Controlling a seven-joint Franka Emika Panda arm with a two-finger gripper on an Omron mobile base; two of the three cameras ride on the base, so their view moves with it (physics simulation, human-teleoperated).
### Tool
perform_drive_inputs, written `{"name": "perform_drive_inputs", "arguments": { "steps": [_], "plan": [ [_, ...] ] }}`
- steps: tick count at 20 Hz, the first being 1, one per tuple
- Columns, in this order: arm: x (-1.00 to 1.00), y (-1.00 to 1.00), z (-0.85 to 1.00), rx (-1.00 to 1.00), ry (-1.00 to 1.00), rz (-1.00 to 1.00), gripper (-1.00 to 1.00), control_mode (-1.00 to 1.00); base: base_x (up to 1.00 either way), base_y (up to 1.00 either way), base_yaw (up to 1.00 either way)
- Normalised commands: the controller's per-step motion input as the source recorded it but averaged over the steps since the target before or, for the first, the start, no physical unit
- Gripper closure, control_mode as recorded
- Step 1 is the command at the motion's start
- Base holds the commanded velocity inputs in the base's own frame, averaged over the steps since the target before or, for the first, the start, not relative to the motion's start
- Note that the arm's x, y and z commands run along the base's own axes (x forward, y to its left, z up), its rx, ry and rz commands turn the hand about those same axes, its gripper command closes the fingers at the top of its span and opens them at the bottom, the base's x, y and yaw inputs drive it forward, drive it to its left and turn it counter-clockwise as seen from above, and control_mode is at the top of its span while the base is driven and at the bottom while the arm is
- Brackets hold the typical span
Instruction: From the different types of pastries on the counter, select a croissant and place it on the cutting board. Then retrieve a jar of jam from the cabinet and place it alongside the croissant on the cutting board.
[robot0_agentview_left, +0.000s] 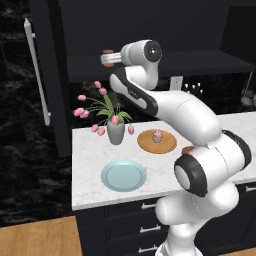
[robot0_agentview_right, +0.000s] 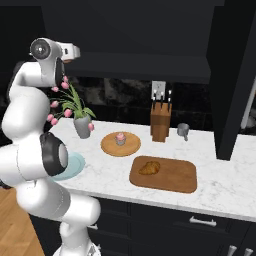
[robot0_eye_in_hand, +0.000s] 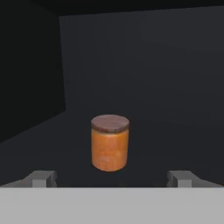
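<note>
**A:** Nearest the camera, right base view?

**B:** White marble counter (robot0_agentview_right: 100, 175) over dark drawers. On it, cutting board (robot0_agentview_right: 165, 174) lying flat, with croissant (robot0_agentview_right: 149, 168) resting on its left half. First step judged complete.

**A:** Further back on the same surface?

**B:** Round wooden tray (robot0_agentview_right: 121, 145) carrying pink-frosted cupcake (robot0_agentview_right: 120, 138); light blue plate (robot0_agentview_left: 123, 176) toward the counter's front edge in the left base view; grey vase of tulips (robot0_agentview_right: 81, 125) behind the plate; knife block (robot0_agentview_right: 160, 121) and small grey cup (robot0_agentview_right: 183, 130) near the wall.

**A:** Above the counter?

**B:** Arm raised and extended into the open dark cabinet (robot0_agentview_right: 145, 62), door swung aside with pale bar handle (robot0_agentview_left: 36, 70). Gripper (robot0_eye_in_hand: 112, 178) level with the inner shelf.

**A:** Finger state?

**B:** Spread wide, holding nothing; both fingertips (robot0_eye_in_hand: 43, 178) visible at the bottom of the hand view, well apart.

**A:** Farthest item?

**B:** Jar of jam (robot0_eye_in_hand: 110, 142), upright on the cabinet shelf, centred ahead of the gap between the fingers, not yet between them, untouched. Orange-brown contents, darker lid.

**A:** Step in hand?

**B:** Second step, approach phase: reaching for the jar.

**A:** Requirement for the next move?

**B:** Probably a straight advance along the shelf until the fingers flank the jar body below the lid, then closure. Alignment already looks good; little lateral correction expected. Afterwards, withdrawal clear of the shelf and placement on the free right part of the board, beside the croissant.
</note>
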Motion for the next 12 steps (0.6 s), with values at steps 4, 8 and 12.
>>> {"name": "perform_drive_inputs", "arguments": {
  "steps": [4, 8, 12],
  "plan": [
    [0.35, 0.23, -0.08, 0.00, 0.00, 0.00, -1.00, -1.00, 0.00, 0.00, 0.00],
    [0.38, 0.01, 0.00, 0.00, 0.00, 0.00, -1.00, -1.00, 0.00, 0.00, 0.00],
    [0.38, 0.00, -0.01, 0.00, 0.00, 0.00, -1.00, -1.00, 0.00, 0.00, 0.00]
  ]
}}
